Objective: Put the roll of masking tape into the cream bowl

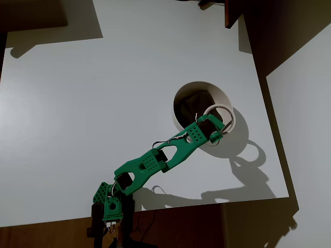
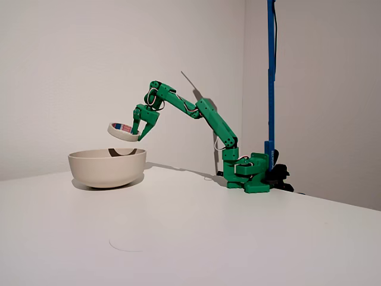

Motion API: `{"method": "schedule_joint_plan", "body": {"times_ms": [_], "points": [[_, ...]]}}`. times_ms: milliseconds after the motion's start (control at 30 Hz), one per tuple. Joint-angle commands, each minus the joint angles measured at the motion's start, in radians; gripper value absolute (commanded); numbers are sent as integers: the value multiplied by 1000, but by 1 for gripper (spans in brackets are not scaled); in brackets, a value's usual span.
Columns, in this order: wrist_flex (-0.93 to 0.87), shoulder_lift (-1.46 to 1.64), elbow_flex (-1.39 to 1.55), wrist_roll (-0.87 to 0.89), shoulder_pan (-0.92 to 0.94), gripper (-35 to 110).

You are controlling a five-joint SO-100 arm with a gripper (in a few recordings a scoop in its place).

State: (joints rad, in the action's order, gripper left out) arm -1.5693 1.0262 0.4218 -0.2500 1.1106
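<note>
The green arm (image 2: 202, 116) reaches out from its base near the table's edge, and its gripper (image 2: 141, 128) is clamped on the roll of masking tape (image 2: 123, 131), one roll only, held tilted in the air above the cream bowl (image 2: 107, 167), clear of its rim. From overhead the ring (image 1: 221, 118) hangs over the bowl's right side (image 1: 204, 89), dark cloth showing inside. One bowl, one arm. The white table (image 1: 93, 103) lies bare and wide to the left and on the near side in the fixed view (image 2: 196, 238). Plain pale walls behind, a blue pole (image 2: 271, 71) upright at the right, by the arm's base
</note>
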Motion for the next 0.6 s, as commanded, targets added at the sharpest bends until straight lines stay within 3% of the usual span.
{"method": "schedule_joint_plan", "body": {"times_ms": [0, 567], "points": [[-25, 37, -51, -9, -25, -8], [98, -52, -51, -14, -127, -8]]}}
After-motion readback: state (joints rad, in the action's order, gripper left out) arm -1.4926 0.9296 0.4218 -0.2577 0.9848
